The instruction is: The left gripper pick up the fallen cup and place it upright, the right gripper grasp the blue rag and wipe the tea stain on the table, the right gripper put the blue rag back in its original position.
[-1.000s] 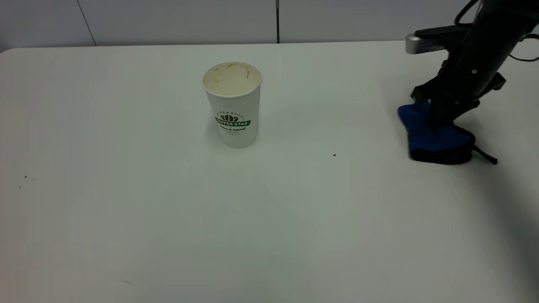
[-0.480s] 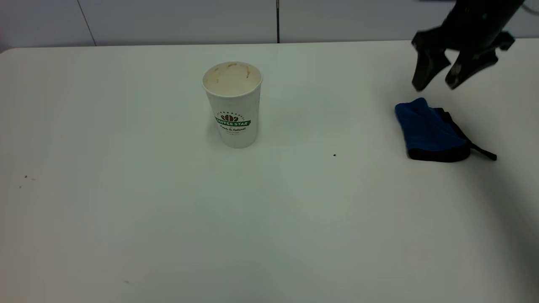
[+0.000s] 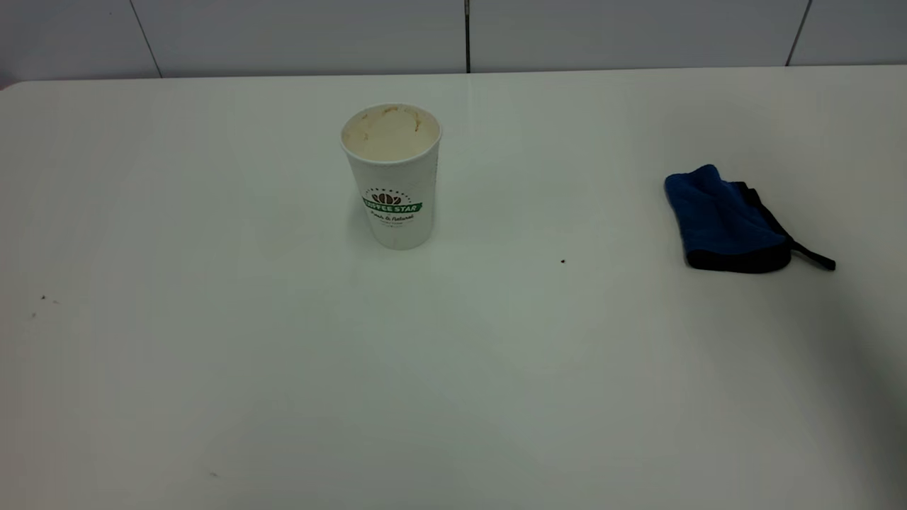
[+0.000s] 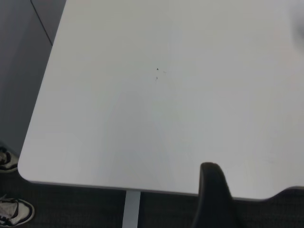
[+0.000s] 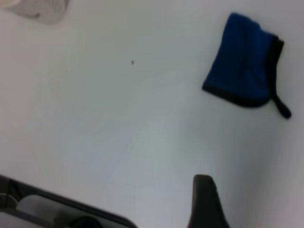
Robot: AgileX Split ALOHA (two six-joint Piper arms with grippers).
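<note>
— Which way did the fallen cup (image 3: 392, 175) point?
— Upright, long axis vertical, mouth up, left of centre on the surface (image 3: 453, 368).
— And the blue rag (image 3: 723, 218)?
— Flat near the right edge, well apart from the cup, its black loop tail trailing right (only a tiny black speck (image 3: 562, 261) lay between them).
— The grippers?
— One finger each of the left gripper (image 4: 213, 197) and right gripper (image 5: 205, 202) showed; their spread couldn't be told.

- The paper cup (image 3: 392, 176) stands upright on the counter (image 3: 453, 368), left of centre.
- The rag (image 3: 726, 219) lies flat, well apart, far right.
- A speck (image 3: 562, 261) lies between them, nearer the front.
</note>
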